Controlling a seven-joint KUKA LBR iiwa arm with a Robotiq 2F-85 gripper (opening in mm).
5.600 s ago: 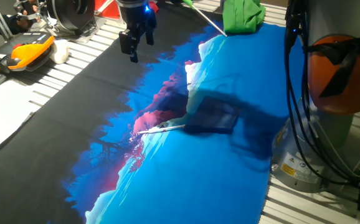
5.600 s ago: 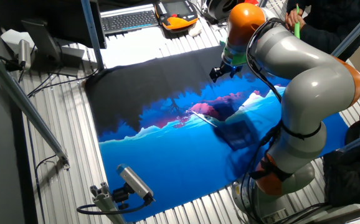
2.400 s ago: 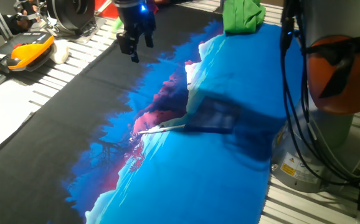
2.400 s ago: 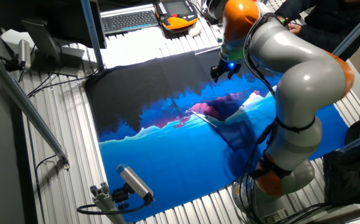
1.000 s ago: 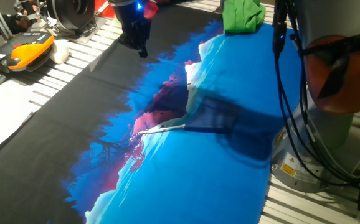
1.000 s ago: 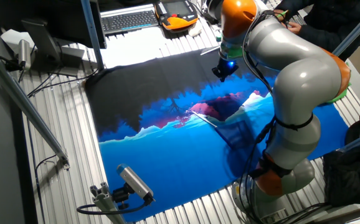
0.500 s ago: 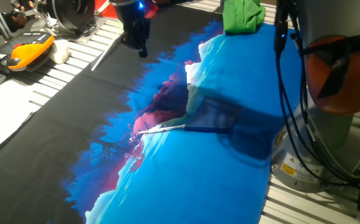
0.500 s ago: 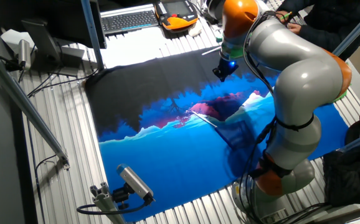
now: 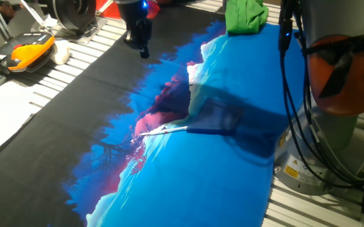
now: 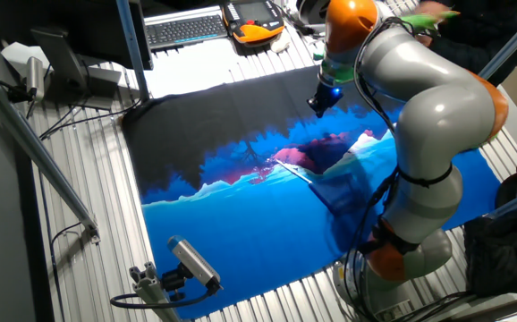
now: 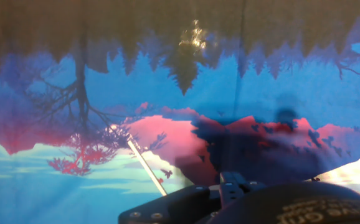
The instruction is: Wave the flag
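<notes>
One light flag (image 9: 212, 118), limp cloth on a stiff stick, lies well below the jaws, which look clenched; grasp the stick.

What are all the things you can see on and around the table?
flag: one, dark blue on a thin white stick, lying flat mid-cloth.
tablecloth: one, black and blue with a pink printed scene, covering the table.
green cloth: one, bunched at the tablecloth's far edge.
handheld controller: one, orange and black, left of the tablecloth.
keyboard: one, black, at the table's back edge.
robot arm: one, grey with orange joints, reaching over the tablecloth.
end effector: one, dark, above the black part of the cloth, away from the flag.
</notes>
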